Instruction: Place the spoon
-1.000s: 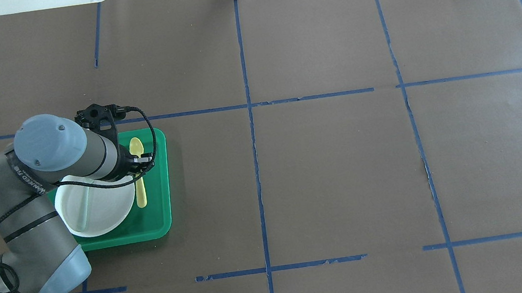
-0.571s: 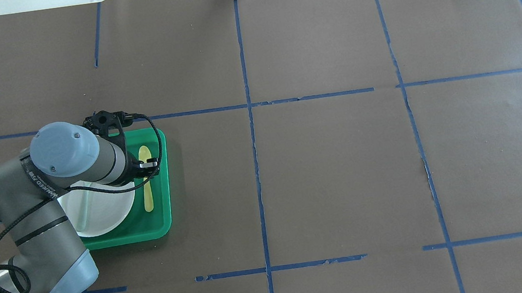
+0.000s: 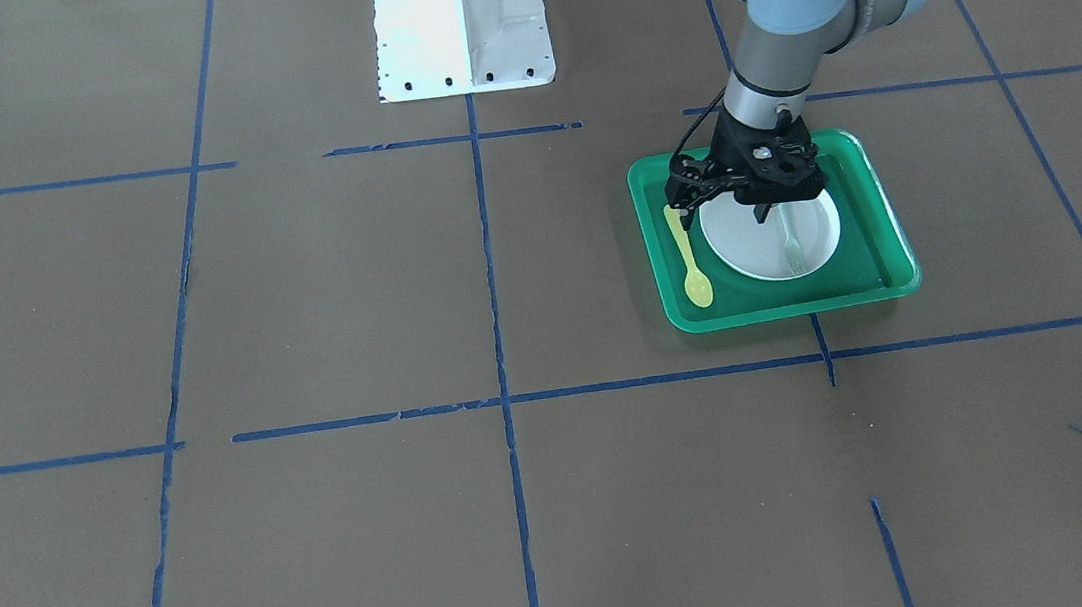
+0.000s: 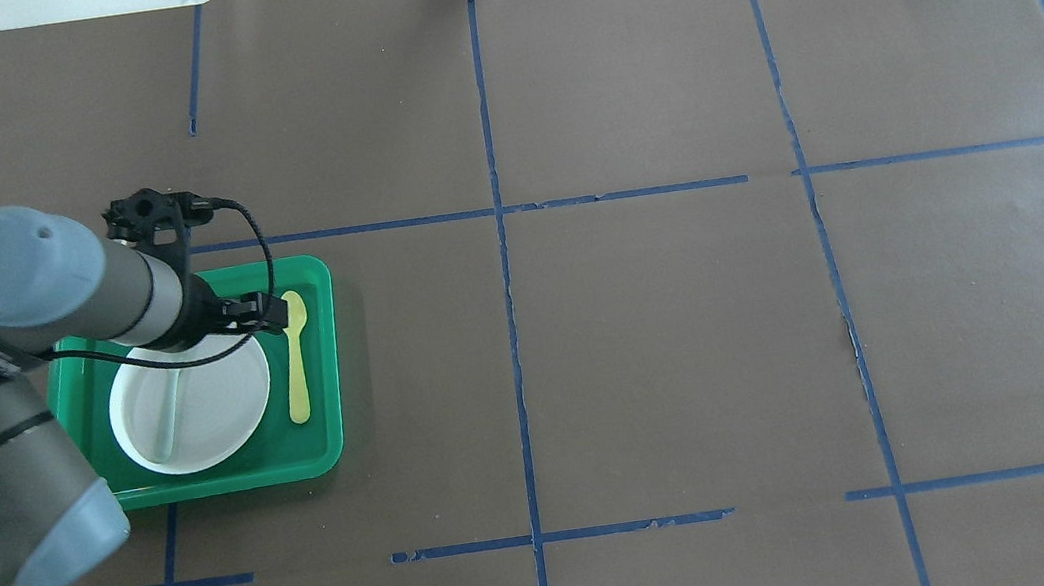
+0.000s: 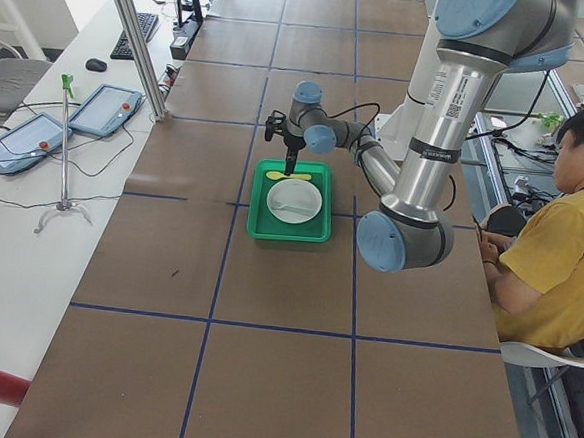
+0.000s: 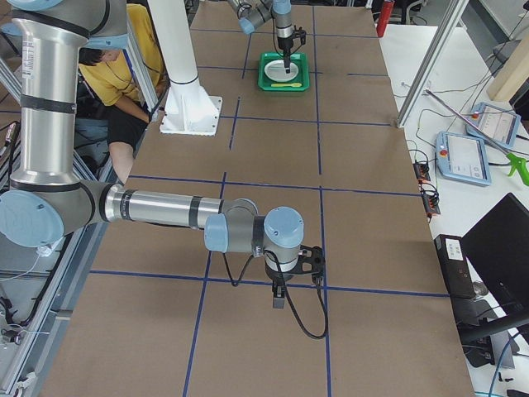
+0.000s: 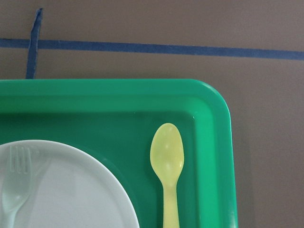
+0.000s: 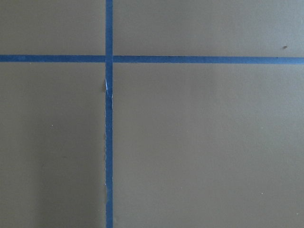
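Note:
The yellow spoon (image 4: 296, 358) lies flat on the green tray (image 4: 321, 360), just right of the white plate (image 4: 213, 394), with its bowl toward the far edge. It also shows in the front view (image 3: 692, 257) and the left wrist view (image 7: 167, 161). My left gripper (image 4: 238, 315) hovers over the tray's far part, open and empty. In the front view (image 3: 723, 216) one finger is by the spoon's handle and the other is over the plate. My right gripper (image 6: 278, 299) shows only in the right side view, over bare table. It is empty, but I cannot tell whether it is open or closed.
A pale grey-green fork (image 4: 166, 421) lies on the plate. The tray's raised rim (image 7: 218, 142) runs close beside the spoon. Blue tape lines cross the brown table cover. A white mount plate (image 3: 459, 20) sits at the robot's base.
The spoon slid slightly right and toward the robot while gripped, then stayed put. My left gripper has let go of it, and the arm has drawn back to the left.

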Action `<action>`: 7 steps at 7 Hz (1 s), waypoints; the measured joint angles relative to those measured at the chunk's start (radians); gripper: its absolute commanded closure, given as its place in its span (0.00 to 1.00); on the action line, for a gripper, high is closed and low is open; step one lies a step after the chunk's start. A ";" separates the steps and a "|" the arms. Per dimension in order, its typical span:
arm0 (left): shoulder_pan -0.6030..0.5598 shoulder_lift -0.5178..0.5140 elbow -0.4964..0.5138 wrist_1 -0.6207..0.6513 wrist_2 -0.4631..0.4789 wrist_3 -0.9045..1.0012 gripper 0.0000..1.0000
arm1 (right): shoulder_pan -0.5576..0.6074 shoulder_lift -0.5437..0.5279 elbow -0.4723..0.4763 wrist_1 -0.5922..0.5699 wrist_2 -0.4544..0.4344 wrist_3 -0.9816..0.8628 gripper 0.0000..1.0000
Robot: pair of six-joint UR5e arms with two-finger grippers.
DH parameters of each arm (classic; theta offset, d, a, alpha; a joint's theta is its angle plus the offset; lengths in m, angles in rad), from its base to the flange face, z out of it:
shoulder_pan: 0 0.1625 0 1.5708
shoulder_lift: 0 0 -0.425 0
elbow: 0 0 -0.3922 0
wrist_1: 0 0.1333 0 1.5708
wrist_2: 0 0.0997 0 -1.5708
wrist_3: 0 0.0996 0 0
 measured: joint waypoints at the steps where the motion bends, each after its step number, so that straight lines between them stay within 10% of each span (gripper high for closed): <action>1: -0.128 0.064 -0.020 0.005 -0.089 0.185 0.00 | 0.000 0.000 0.000 0.000 0.000 0.000 0.00; 7: -0.836 0.380 0.208 0.126 -0.415 1.184 0.00 | 0.000 0.000 0.000 -0.001 0.000 0.000 0.00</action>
